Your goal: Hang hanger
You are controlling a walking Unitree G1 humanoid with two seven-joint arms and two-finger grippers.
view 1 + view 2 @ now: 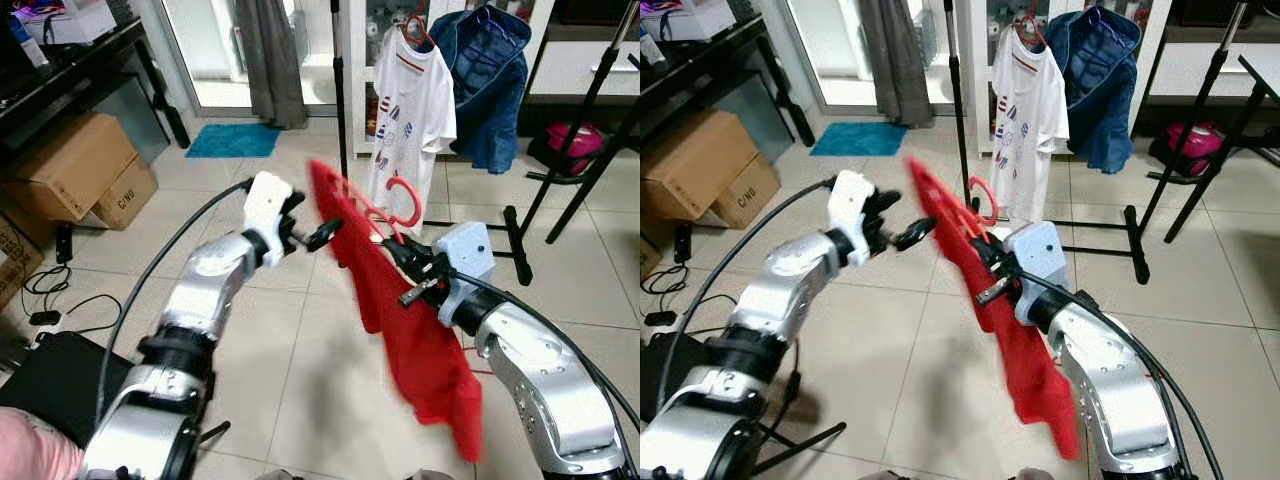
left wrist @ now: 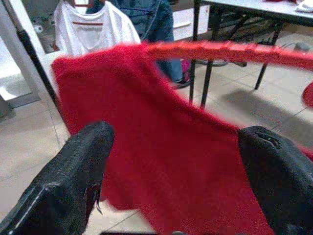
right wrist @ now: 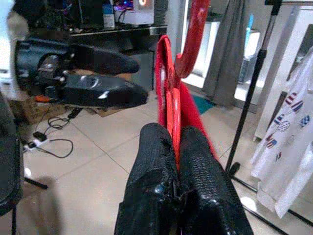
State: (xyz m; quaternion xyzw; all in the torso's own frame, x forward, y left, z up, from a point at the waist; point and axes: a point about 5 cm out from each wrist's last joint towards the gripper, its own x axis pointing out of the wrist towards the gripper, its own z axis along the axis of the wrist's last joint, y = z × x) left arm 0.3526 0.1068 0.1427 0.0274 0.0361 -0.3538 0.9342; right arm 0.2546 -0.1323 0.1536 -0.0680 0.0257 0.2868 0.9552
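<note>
The right gripper (image 3: 175,147) pinches the red hanger (image 1: 392,213) tight between its two black fingers (image 3: 151,156). The hanger's hook curls up just above this gripper. A red cloth (image 1: 420,350) hangs on the hanger. It drops down below the gripper and in front of the right arm.

The left gripper (image 2: 176,161) is held up just beside the far end of the hanger, across from the right gripper. Its fingers (image 2: 78,171) are spread wide apart with nothing between them. The red cloth is right in front of them, close but not touching.

Past both grippers stands a clothes rack (image 1: 338,80) with a black pole. A white T-shirt (image 1: 410,110) and a blue jacket (image 1: 490,80) hang on it, well apart from the grippers. Off to the left gripper's side, cardboard boxes (image 1: 80,165) sit on the tiled floor (image 1: 300,340). A blue mat (image 1: 233,140) lies farther away by the door.
</note>
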